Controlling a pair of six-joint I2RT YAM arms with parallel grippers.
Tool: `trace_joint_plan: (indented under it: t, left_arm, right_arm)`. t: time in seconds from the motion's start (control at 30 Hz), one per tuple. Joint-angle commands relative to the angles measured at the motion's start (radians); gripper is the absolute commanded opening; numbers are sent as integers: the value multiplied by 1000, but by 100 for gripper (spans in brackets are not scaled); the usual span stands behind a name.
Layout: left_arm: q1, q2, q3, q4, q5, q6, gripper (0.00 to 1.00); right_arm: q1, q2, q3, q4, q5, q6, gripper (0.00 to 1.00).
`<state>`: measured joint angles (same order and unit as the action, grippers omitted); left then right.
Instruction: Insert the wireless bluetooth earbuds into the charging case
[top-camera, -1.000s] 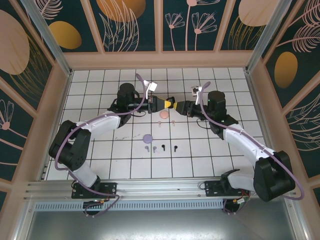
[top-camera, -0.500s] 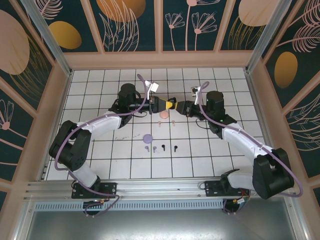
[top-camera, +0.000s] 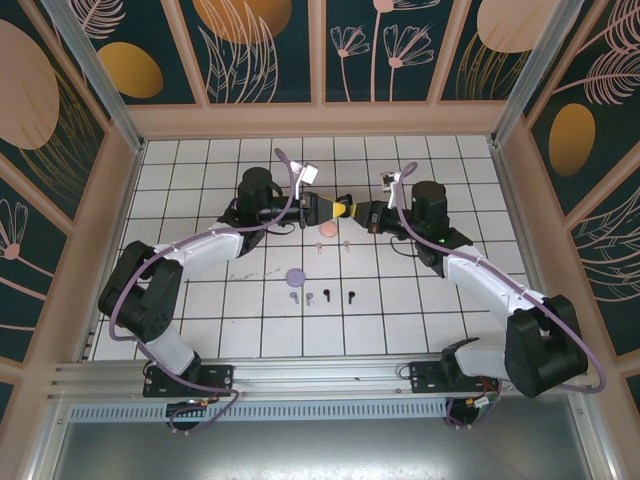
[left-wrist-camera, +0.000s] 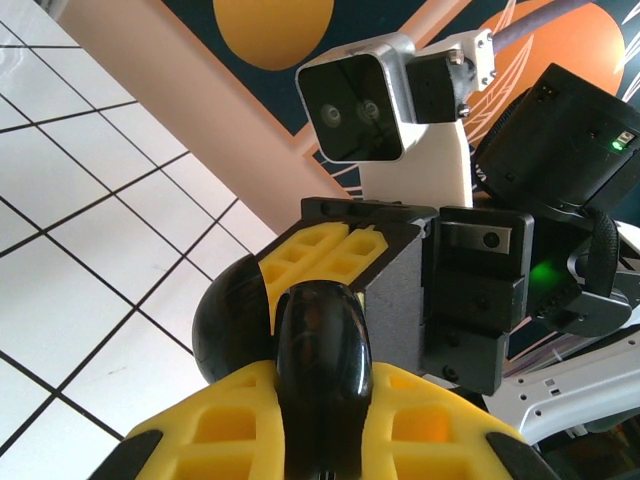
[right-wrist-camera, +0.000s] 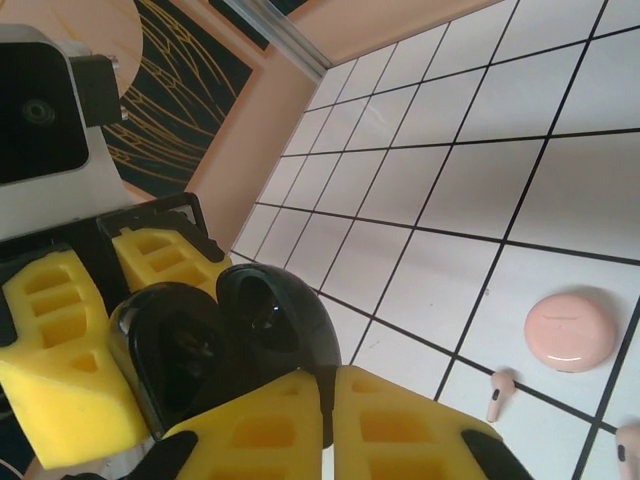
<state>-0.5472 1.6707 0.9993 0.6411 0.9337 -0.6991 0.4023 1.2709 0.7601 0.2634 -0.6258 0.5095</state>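
Between left jaws and right jaws, both pinching it, the black charging case (right-wrist-camera: 230, 340) is held above the surface (top-camera: 230, 320), apparently open. Black earbuds (top-camera: 351, 295) lie on the jaws' near side, well apart. One grip should be held firm and the mouth turned upward.

Over the far middle of the tiled table (top-camera: 200, 170), the left gripper (top-camera: 335, 209) and right gripper (top-camera: 358, 213) meet tip to tip, the charging case (right-wrist-camera: 230, 340) held between them. Just in front lie a round case (top-camera: 326, 232) and two earbuds (top-camera: 346, 243). Nearer the bases lies a second round case (top-camera: 295, 276), with four earbuds (top-camera: 326, 294) in a row before it.
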Motion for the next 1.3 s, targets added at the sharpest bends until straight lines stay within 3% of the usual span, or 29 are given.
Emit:
trace_joint_plan:
  t: [0.0, 0.07, 0.2, 0.27, 0.43, 0.57, 0.77, 0.9, 1.03, 1.27]
  left_arm:
    - [-19, -8, 20, 42, 30, 14, 0]
    - [-19, -6, 16, 39, 17, 17, 12]
    - [-19, -11, 18, -9, -65, 53, 53]
    - [-17, -17, 17, -36, -115, 73, 64]
    - [10, -61, 33, -148, -179, 167, 79]
    - [58, -91, 125, -381, -160, 331, 87]
    - [74, -5, 404, -906, -106, 664, 88]
    - [74, 88, 548, -1164, -111, 816, 81]
    - [75, 145, 634, -1302, -98, 896, 70]
    - [75, 168, 683, -1357, -65, 931, 68]
  right_arm:
    - [3, 12, 37, 6, 17, -2, 1]
    - [4, 12, 43, -5, 23, -8, 0]
    - [3, 17, 65, -54, 53, -36, 0]
    - [2, 24, 89, -99, 75, -64, 0]
    - [-2, 49, 177, -255, 158, -178, 0]
    - [-2, 72, 257, -385, 238, -317, 0]
    - [7, 122, 386, -553, 272, -563, 0]
    - [16, 169, 480, -668, 277, -654, 0]
    - [39, 213, 555, -751, 303, -705, 0]
    - [100, 258, 614, -797, 348, -736, 0]
